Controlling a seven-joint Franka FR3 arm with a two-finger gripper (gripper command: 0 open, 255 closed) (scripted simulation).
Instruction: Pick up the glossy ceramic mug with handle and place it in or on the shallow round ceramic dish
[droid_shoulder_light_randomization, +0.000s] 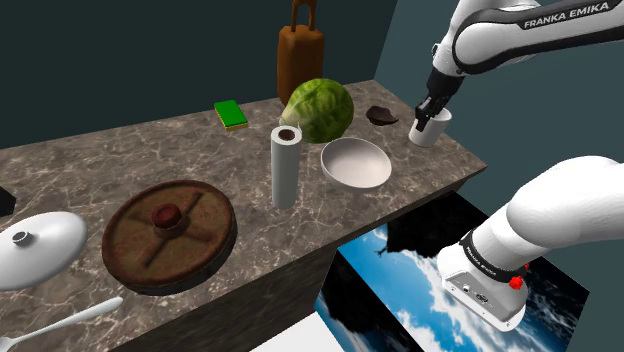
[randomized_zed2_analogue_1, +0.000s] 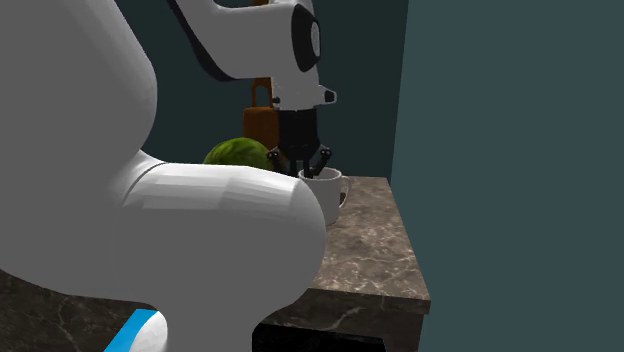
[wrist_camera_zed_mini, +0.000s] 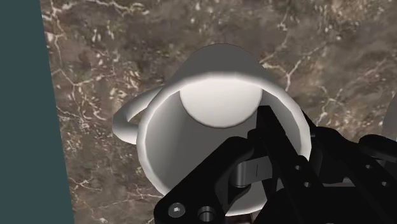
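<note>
A white glossy mug (droid_shoulder_light_randomization: 432, 130) with a loop handle stands at the marble counter's far right corner in the shoulder view, close to the teal wall. My black gripper (droid_shoulder_light_randomization: 428, 114) comes down from above and is shut on the mug's rim, one finger (wrist_camera_zed_mini: 266, 124) inside the cup and the other outside its wall. The mug (wrist_camera_zed_mini: 210, 102) looks empty, and its handle points away from the fingers. I cannot tell whether its base still touches the counter. The shallow white dish (droid_shoulder_light_randomization: 355, 163) lies empty to the mug's left in the shoulder view. The second exterior view shows the gripper (randomized_zed2_analogue_1: 312, 172) in the mug (randomized_zed2_analogue_1: 322, 195).
A green cabbage (droid_shoulder_light_randomization: 320, 108) and a dark brown lump (droid_shoulder_light_randomization: 382, 115) sit behind the dish. A paper roll (droid_shoulder_light_randomization: 286, 165) stands upright left of it. Farther left lie a round brown disc (droid_shoulder_light_randomization: 170, 235), a pot lid (droid_shoulder_light_randomization: 40, 245) and a green sponge (droid_shoulder_light_randomization: 231, 115). The counter edge (droid_shoulder_light_randomization: 470, 170) drops off near the mug.
</note>
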